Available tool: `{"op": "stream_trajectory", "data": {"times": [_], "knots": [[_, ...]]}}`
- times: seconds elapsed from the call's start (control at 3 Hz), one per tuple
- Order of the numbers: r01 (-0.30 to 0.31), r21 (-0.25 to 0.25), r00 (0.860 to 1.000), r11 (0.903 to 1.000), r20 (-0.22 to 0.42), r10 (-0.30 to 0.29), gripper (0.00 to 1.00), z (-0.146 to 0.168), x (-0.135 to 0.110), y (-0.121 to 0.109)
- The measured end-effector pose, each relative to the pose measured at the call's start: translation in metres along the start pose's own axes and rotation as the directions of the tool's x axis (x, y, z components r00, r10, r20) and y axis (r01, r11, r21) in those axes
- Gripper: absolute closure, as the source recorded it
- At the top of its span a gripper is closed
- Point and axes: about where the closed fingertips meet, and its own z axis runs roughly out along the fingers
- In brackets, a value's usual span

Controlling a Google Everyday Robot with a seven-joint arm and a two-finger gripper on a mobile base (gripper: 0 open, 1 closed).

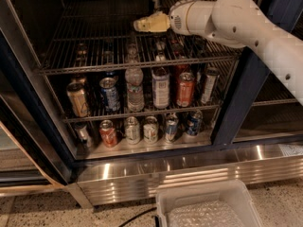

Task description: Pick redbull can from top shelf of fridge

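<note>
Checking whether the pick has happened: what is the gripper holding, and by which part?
Nothing that shows: the gripper hovers above the top shelf inside the fridge, with no can seen in it.

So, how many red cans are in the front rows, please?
2 red cans: one on the middle shelf, one on the fridge floor; more may hide behind. Hand above the top shelf.

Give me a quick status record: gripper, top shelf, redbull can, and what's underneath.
gripper: inside the fridge, above the top shelf, pointing left
arm: reaches in from the right
top shelf contents: none seen
redbull can: cannot single it out
rack below: row of cans plus a water bottle
floor: white bin in front of the fridge
</note>
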Motion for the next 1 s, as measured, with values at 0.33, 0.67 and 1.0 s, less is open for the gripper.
{"op": "stream_trajectory", "data": {"times": [0.33, 0.67, 1.0], "knots": [[0.040, 0.020, 0.999, 0.9990, 0.017, -0.040, 0.00, 0.017, -0.002, -0.005], [0.093, 0.051, 0.995, 0.9943, 0.027, -0.095, 0.00, 0.044, -0.005, -0.022], [0.121, 0.076, 0.991, 0.9897, 0.041, -0.124, 0.00, 0.070, -0.011, -0.044]]}}
